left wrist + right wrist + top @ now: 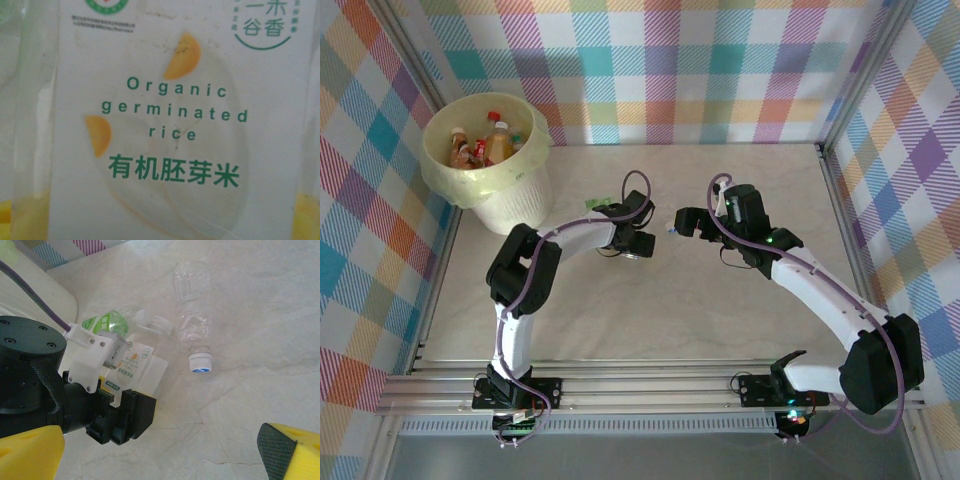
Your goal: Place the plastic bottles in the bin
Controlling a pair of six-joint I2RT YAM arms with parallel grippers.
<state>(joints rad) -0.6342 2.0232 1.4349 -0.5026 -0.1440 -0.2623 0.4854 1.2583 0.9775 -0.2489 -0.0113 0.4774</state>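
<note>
Marbled table (pixel 769 198): likely light, crushable, slippery bottle (pixel 175 130) sits in the left gripper (pixel 636 247), clamp unclear; grip mid-label; right gripper (pixel 679 223) gapes.

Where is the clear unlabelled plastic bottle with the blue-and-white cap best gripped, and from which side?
Probably the ribbed mid-body of the clear unlabelled plastic bottle, coming down from above with the open right gripper, jaws across its narrow width. It lies flat on its side on the pale marbled table, cap towards the camera.
</note>
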